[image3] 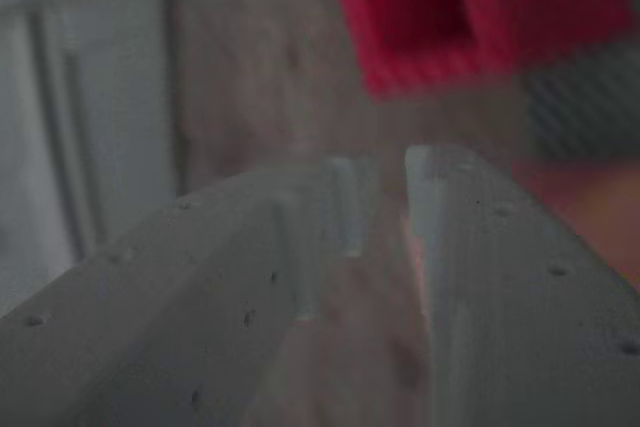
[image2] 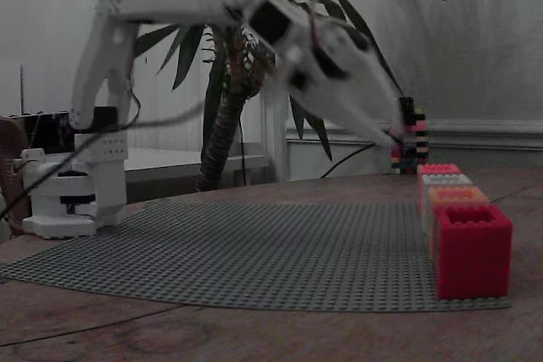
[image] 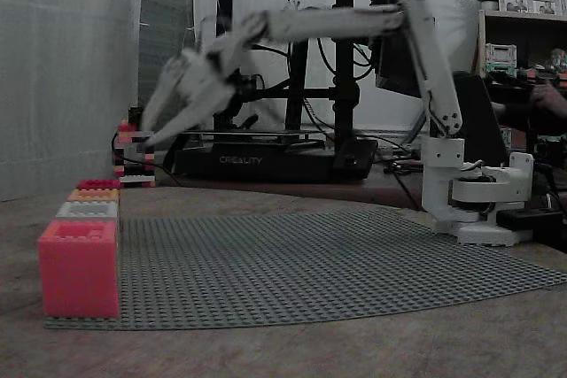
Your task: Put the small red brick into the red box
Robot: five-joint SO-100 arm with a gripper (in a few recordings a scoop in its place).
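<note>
A white robot arm (image: 425,50) stands at the edge of a grey studded baseplate (image: 337,263) on a brown table (image: 283,351). It reaches out level, high above the plate. Its gripper (image: 151,132) points down at a slant and is smeared by motion blur in both fixed views.

Four boxes stand touching in a row along one edge of the plate. The red box (image: 78,270), open at the top, is nearest the camera in both fixed views. Behind it come an orange box (image2: 458,197), a grey box (image: 87,210) and a second, low red box (image: 97,184) at the far end. The gripper (image2: 386,129) hangs in the air above and beyond the far end of the row, touching none of the boxes.

In the wrist view the two fingers (image3: 500,277) of the gripper (image3: 392,172) stand close together with a narrow gap, and brown table shows through it. A red box with a hollow top lies blurred beyond the fingertips; which of the two it is I cannot tell. A faint pink streak along one finger's inner edge may be the small red brick, but the picture is too soft to say whether the jaws hold anything.

Behind the table stand a black 3D printer (image: 275,157) and a potted palm (image2: 229,82).
</note>
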